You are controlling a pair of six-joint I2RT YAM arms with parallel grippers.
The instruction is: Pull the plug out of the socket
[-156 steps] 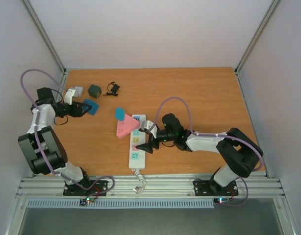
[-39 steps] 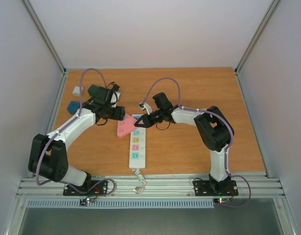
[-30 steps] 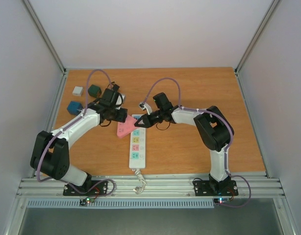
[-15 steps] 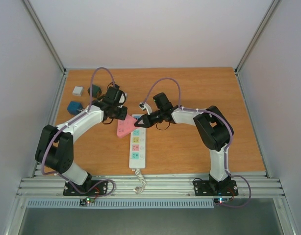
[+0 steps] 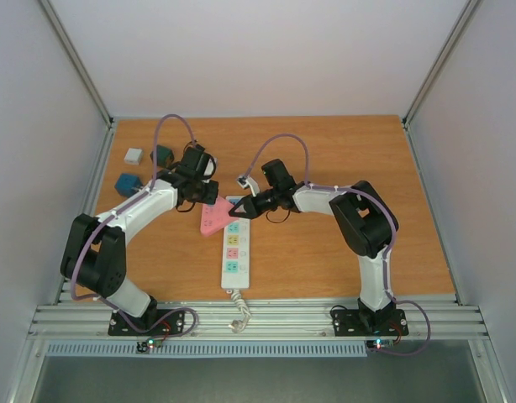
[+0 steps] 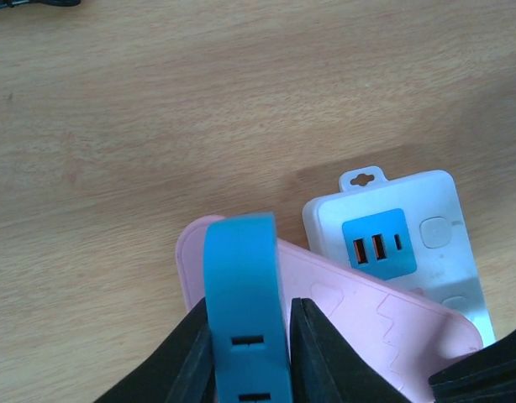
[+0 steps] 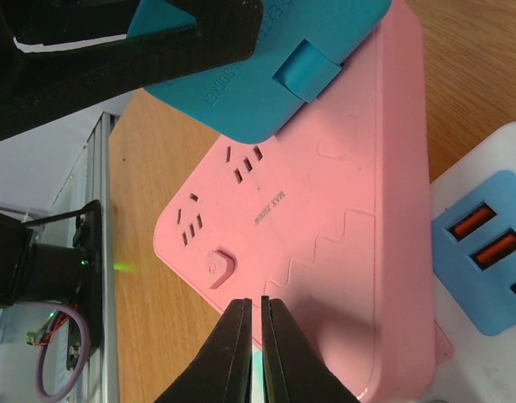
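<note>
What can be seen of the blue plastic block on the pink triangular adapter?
The blue rounded plastic block looks smooth and matte, with small dark slots on its narrow face and, in the right wrist view, embossed lettering and a raised tab. It sits on a corner of the pink triangular plastic adapter, which overlaps the long white power strip. The left pincer clamps it, a black finger against each side.

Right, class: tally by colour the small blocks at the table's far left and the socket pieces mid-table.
White: 2 (white block, power strip)
Blue: 2 (blue block, blue plug)
Green: 1 (green block)
Pink: 1 (pink triangular socket)
Total: 6
</note>
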